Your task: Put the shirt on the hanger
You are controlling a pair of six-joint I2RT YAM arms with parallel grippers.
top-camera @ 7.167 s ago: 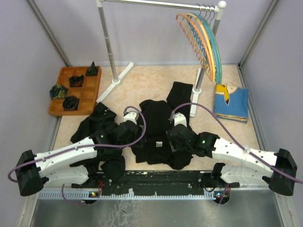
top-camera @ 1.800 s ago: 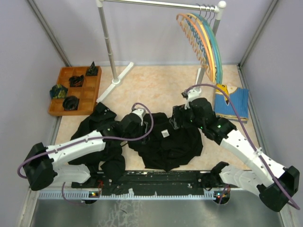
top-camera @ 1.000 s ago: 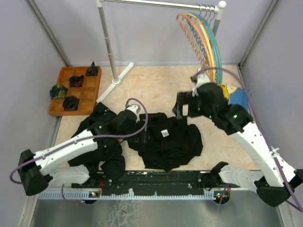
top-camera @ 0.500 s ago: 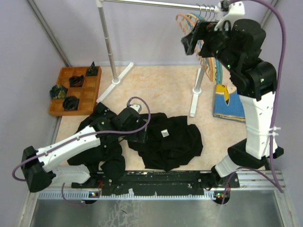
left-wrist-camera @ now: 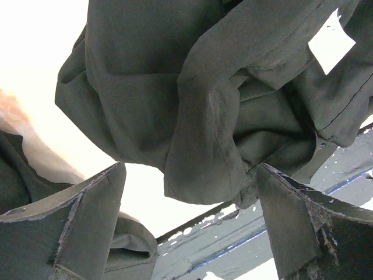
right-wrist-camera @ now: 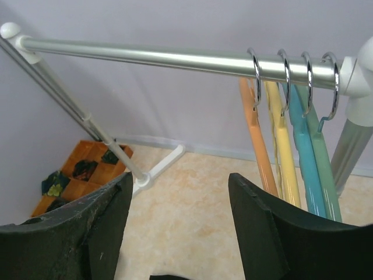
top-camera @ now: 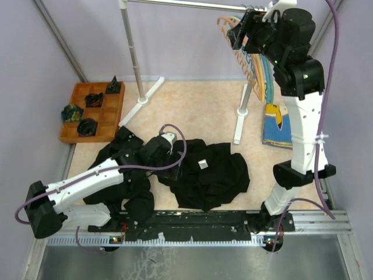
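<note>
The black shirt [top-camera: 208, 175] lies crumpled on the table, its white tag up; in the left wrist view the shirt [left-wrist-camera: 198, 99] fills the upper frame. My left gripper [top-camera: 175, 168] [left-wrist-camera: 192, 233] hovers open at the shirt's left edge, with nothing between its fingers. The orange hanger [top-camera: 228, 36] [right-wrist-camera: 260, 143] hangs by its hook as the leftmost one on the rail. My right gripper [top-camera: 239, 32] [right-wrist-camera: 175, 227] is raised to the rail just left of that hanger, open and empty; its right finger [right-wrist-camera: 274, 233] covers the hanger's lower part.
A yellow hanger [right-wrist-camera: 284, 151], a teal hanger and a pale green hanger hang beside the orange one on the rack rail [right-wrist-camera: 175, 58]. The rack pole [top-camera: 133, 52], a wooden tray [top-camera: 113, 114], other black clothes [top-camera: 113, 160] and a blue-and-yellow garment [top-camera: 285, 125] are around.
My right arm has swung up from just above the table to the rail by the hangers, and its jaws have widened somewhat. The left arm has barely moved.
</note>
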